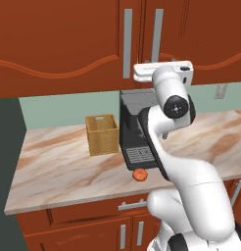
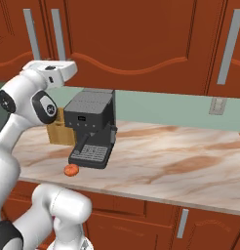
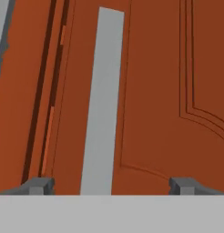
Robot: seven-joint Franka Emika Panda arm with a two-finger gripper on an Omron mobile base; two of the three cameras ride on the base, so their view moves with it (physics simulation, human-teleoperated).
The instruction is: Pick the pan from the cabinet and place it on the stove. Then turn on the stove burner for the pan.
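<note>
My gripper (image 3: 111, 184) is spread wide and empty, facing the closed red-brown cabinet (image 1: 68, 44). The right door's silver bar handle (image 3: 102, 100) rises toward twelve o'clock between my fingertips. The pan presumably sits inside. Opening comes first: I must advance, then clamp that bar.

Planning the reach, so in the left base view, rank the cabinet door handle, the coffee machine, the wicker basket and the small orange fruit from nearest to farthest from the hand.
1. Cabinet door handle, just above the open hand.
2. Coffee machine, directly below.
3. Wicker basket, lower left on the counter.
4. Orange fruit, lowest, by the counter's front edge.
</note>
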